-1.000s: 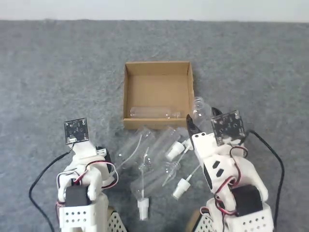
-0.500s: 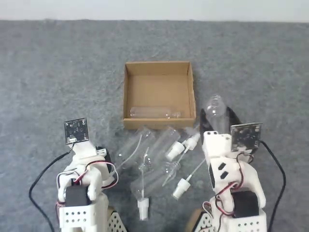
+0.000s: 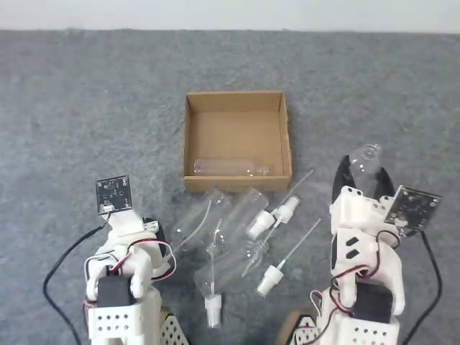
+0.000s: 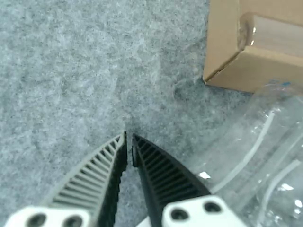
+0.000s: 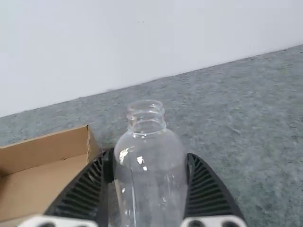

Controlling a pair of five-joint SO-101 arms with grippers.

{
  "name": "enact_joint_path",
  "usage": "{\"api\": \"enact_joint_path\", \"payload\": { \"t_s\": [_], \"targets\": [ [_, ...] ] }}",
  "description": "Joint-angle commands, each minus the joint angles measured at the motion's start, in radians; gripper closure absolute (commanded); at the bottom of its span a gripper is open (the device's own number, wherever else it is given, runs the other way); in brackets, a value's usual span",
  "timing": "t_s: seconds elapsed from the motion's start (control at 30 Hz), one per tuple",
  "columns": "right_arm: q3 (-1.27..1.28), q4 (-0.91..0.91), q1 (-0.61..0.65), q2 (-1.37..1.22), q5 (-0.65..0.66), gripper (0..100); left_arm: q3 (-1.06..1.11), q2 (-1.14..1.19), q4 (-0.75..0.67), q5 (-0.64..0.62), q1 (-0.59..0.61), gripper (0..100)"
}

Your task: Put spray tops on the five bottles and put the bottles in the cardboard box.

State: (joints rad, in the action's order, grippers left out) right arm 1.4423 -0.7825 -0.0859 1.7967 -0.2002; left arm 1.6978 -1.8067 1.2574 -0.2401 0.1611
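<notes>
My right gripper (image 3: 365, 178) (image 5: 147, 182) is shut on a clear open-necked bottle (image 3: 364, 162) (image 5: 149, 156), held upright and lifted to the right of the cardboard box (image 3: 190, 136) (image 5: 42, 165). One uncapped bottle (image 3: 223, 167) lies inside the box along its near wall. Several clear bottles (image 3: 215, 215) and white spray tops (image 3: 269, 279) with dip tubes lie in a heap in front of the box. My left gripper (image 4: 129, 142) is shut on nothing, low over the carpet near the box's front left corner (image 4: 222, 75), beside the bottles (image 4: 265, 146).
Grey carpet (image 3: 86, 108) covers the table, with open room to the left, right and behind the box. A white wall (image 5: 142, 38) stands at the far edge. A loose spray top (image 3: 213, 309) lies between the two arm bases.
The right arm has carried the bottle away from the box's right corner and swung it to the right, keeping it upright. The left arm has stayed still.
</notes>
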Motion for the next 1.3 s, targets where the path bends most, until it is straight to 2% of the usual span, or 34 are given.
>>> {"api": "enact_joint_path", "payload": {
  "t_s": [0.0, 0.3, 0.4, 0.5, 0.63, 0.7, 0.83, 1.03, 1.1, 1.27],
  "targets": [
    [-0.014, 0.030, -0.035, 0.012, -0.014, 98.2, -0.013, -0.017, -0.002, 0.009, -0.006, 99],
    [-0.014, 0.030, -0.051, 0.012, -0.011, 98.2, -0.116, -0.017, -0.005, 0.011, -0.005, 98],
    [-0.005, 0.033, -0.065, 0.012, -0.011, 98.2, -0.183, -0.017, -0.080, 0.020, -0.025, 98],
    [0.034, 0.101, -0.099, 0.012, -0.012, 98.2, -0.237, -0.017, -0.147, 0.149, -0.034, 98],
    [0.091, 0.199, -0.156, 0.012, -0.012, 98.2, -0.292, -0.017, -0.219, 0.430, -0.037, 98],
    [0.101, 0.217, -0.171, 0.012, -0.012, 98.2, -0.318, -0.017, -0.272, 0.497, -0.040, 98],
    [0.106, 0.225, -0.180, 0.012, -0.014, 98.2, -0.390, -0.015, -0.307, 0.474, -0.061, 98],
    [0.123, 0.228, -0.177, 0.012, -0.014, 98.2, -0.550, -0.012, -0.213, 0.468, -0.264, 96],
    [0.137, 0.248, -0.176, 0.012, -0.014, 98.2, -0.590, -0.011, -0.187, 0.422, -0.313, 95],
    [0.164, 0.274, -0.174, 0.012, -0.012, 98.2, -0.674, 0.146, -0.170, 0.388, -0.328, 95]
  ]
}}
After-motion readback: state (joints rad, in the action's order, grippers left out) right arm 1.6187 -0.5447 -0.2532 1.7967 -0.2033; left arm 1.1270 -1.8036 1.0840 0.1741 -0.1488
